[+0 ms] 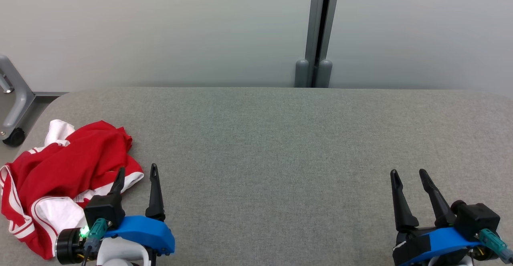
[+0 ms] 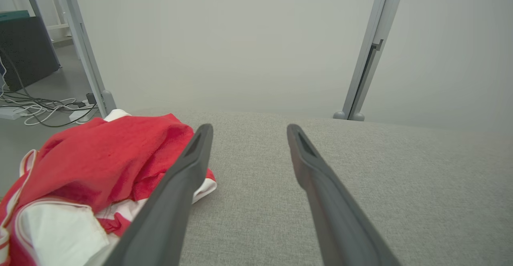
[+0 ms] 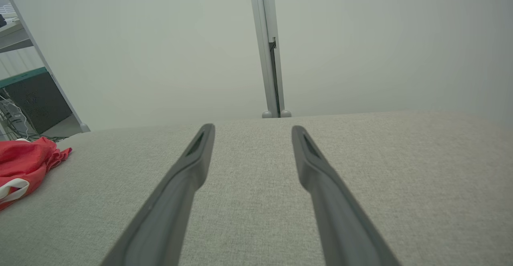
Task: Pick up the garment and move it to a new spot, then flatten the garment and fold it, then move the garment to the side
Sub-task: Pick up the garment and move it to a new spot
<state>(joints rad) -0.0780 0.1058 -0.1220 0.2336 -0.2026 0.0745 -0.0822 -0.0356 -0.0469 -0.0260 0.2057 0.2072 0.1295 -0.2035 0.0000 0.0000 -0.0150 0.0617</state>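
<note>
While jaws stand wide, crumpled red garment (image 1: 68,170), left end of table (image 1: 280,146)

Grey fabric tabletop (image 1: 280,146), pale wall panels (image 1: 160,25) w/ grey post (image 1: 319,29) btwn, cables (image 2: 44,111) on floor (image 2: 16,136)

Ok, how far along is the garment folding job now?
Nothing looks done: the crumpled red-and-white cloth garment lies bunched at the left end of the grey fabric table. Nothing in hand: the left gripper and right gripper stand open and empty. Pickup, flattening, folding and moving aside remain.
</note>
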